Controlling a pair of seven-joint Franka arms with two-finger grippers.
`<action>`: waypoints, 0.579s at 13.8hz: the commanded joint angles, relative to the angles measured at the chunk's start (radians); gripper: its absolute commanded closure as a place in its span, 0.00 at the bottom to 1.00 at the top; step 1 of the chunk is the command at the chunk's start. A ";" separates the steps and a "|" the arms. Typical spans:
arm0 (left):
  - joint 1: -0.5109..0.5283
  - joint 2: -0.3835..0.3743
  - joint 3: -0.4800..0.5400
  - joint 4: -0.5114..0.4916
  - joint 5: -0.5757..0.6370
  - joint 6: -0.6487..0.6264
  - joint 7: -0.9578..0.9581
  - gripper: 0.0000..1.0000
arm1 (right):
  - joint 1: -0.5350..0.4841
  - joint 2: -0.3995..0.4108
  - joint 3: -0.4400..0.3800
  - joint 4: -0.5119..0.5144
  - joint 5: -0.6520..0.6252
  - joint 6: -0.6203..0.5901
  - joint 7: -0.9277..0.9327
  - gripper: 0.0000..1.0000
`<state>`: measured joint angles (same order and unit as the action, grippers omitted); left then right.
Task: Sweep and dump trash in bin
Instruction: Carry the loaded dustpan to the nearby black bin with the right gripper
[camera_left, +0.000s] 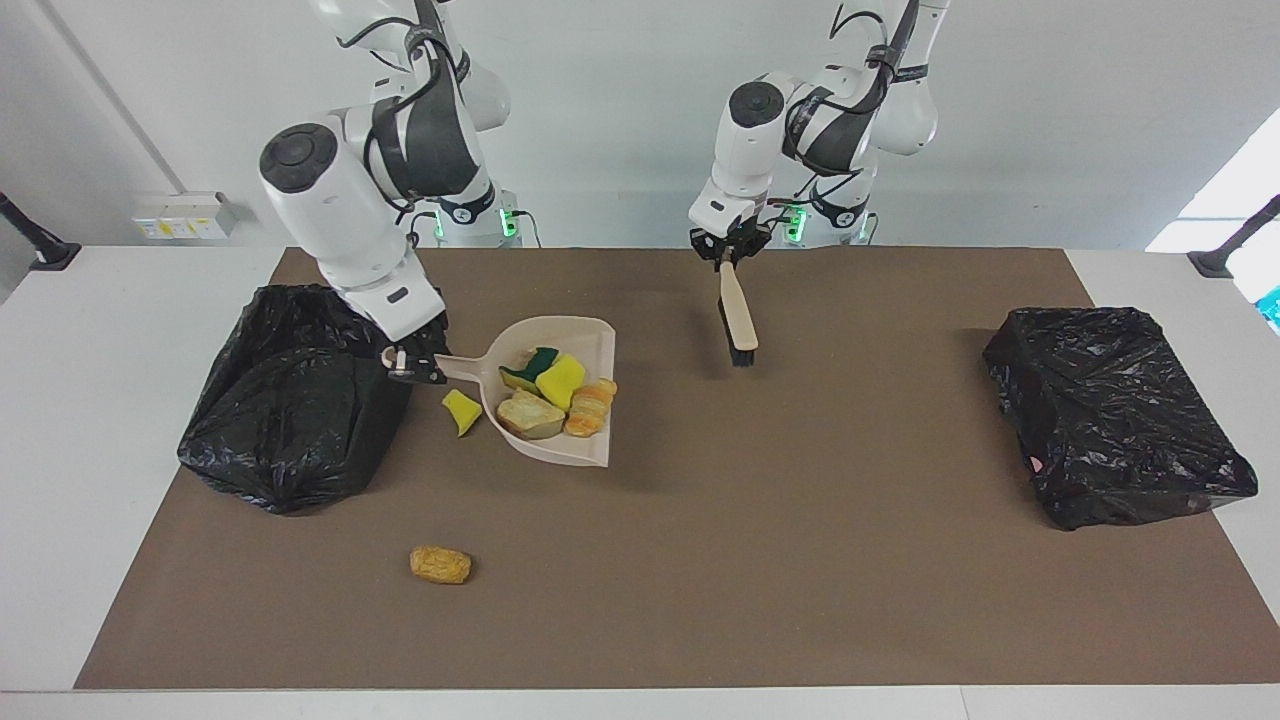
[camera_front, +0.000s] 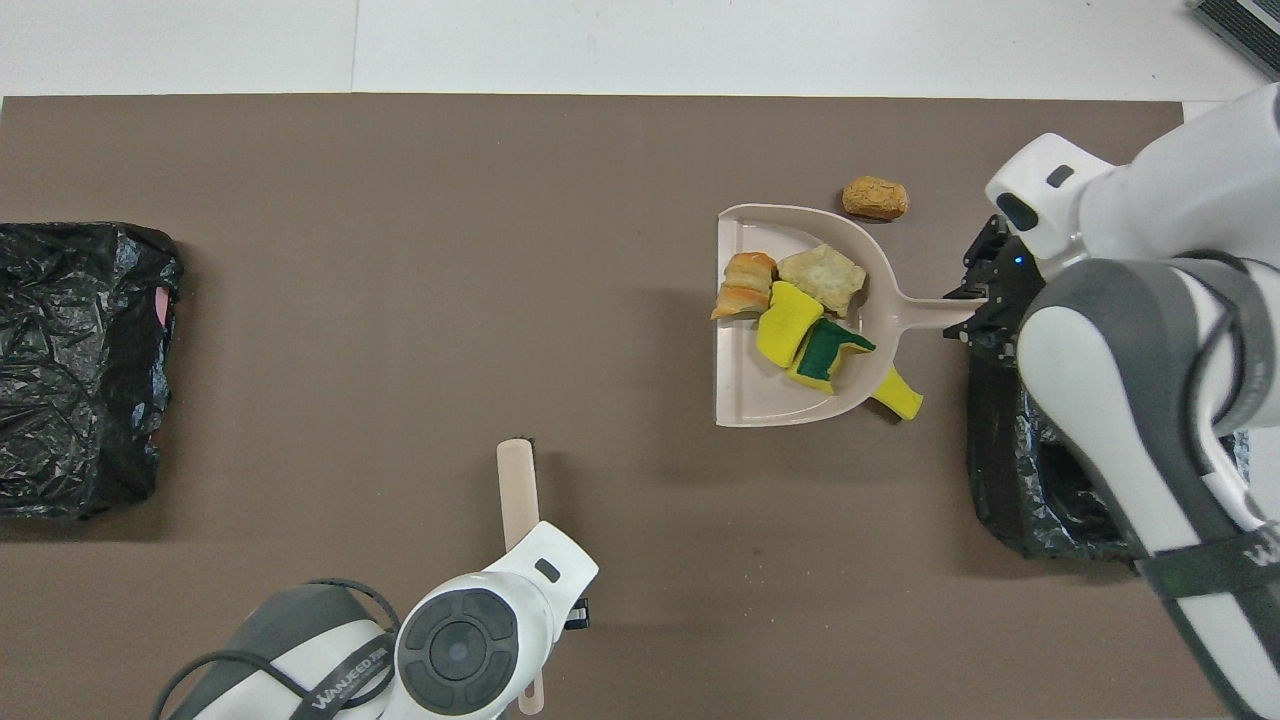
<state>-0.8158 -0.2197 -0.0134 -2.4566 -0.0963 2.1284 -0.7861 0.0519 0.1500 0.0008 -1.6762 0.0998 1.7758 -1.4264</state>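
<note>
Four scraps of trash ride in the dustpan, its handle clamped in the right gripper fingers beside the bin; next, lift and tip it over the opening. The left gripper waits, fingers clamped on the brush, while a yellow scrap and a brown lump remain on the bench.

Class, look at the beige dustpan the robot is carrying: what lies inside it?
The dustpan holds four scraps: a green-and-yellow sponge, a yellow sponge, a tan chunk and an orange-brown lump. Anything beneath them is covered.
</note>
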 joint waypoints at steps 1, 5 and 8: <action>-0.043 0.062 0.015 -0.005 -0.006 0.079 -0.039 1.00 | -0.122 -0.004 0.010 0.038 0.001 -0.064 -0.124 1.00; -0.043 0.066 0.015 -0.010 -0.006 0.088 -0.036 1.00 | -0.285 -0.012 0.001 0.038 -0.058 -0.050 -0.342 1.00; -0.043 0.066 0.015 -0.012 -0.006 0.087 -0.018 1.00 | -0.388 -0.023 0.001 0.036 -0.114 -0.042 -0.443 1.00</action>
<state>-0.8421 -0.1394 -0.0121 -2.4564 -0.0963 2.2040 -0.8104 -0.2844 0.1441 -0.0120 -1.6434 0.0133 1.7342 -1.8115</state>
